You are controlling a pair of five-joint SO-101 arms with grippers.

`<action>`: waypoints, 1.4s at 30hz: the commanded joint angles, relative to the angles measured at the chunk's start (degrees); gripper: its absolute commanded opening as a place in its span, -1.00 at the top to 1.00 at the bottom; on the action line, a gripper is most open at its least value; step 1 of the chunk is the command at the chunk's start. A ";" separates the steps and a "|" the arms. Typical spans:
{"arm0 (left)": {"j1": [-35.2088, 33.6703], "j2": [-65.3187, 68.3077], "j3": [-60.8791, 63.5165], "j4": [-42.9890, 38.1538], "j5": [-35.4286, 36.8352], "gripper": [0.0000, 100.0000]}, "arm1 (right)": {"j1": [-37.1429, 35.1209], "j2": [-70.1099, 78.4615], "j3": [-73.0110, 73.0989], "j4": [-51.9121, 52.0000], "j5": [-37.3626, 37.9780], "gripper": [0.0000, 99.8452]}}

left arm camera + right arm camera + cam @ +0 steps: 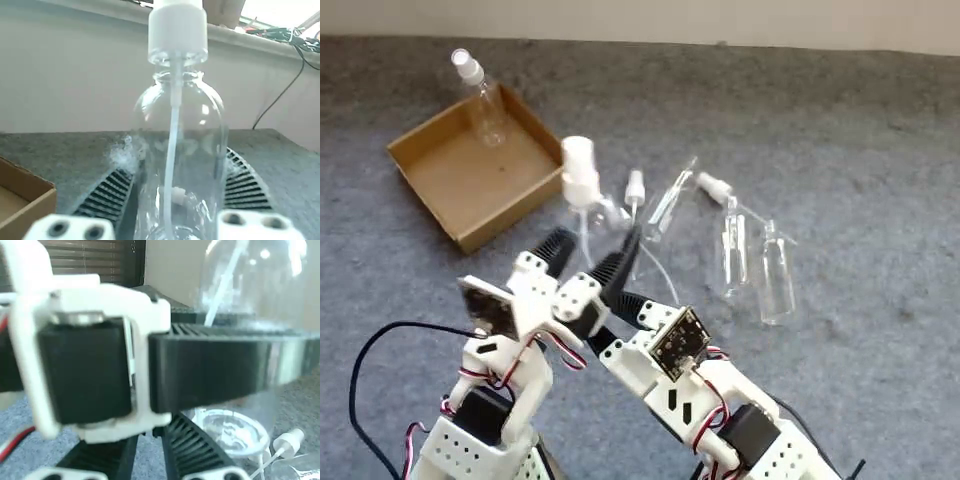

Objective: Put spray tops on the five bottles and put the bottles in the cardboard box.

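Your left hand [175, 185] pinches a clear bottle [177, 150] upright at the middle of the high view. Its long axis is vertical and its neck points up. A white spray top [177, 30] is at the neck, with its tube hanging down inside. Your right hand [630, 245] sits just beside that bottle; you cannot tell whether it is spread or pressed together. A capped bottle [485, 110] stands in the cardboard box [450, 180] at the upper left. Three more bottles [732, 255] lie on the bench [880, 150] at centre right.

Grey carpet [880, 150]; pale wall [60, 75]; probably blinds [90, 260].
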 commanded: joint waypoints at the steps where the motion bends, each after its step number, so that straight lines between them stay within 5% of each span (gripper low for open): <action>1: 1.27 -0.84 1.19 0.62 0.26 0.88 | 0.57 -0.66 4.09 -1.54 0.79 0.99; 15: 1.80 -0.84 0.92 3.87 0.26 0.88 | 14.46 -0.66 6.29 -1.80 0.79 0.99; 27: 0.66 -0.84 0.66 3.60 0.18 0.88 | 18.15 -0.66 6.46 -1.63 0.79 0.99; 36: -10.51 -0.84 0.66 3.52 0.18 0.88 | 18.15 -0.66 6.46 -1.45 0.70 0.99; 42: -25.36 -0.84 -1.80 3.60 0.18 0.88 | 18.24 -0.13 6.46 -1.45 0.62 0.99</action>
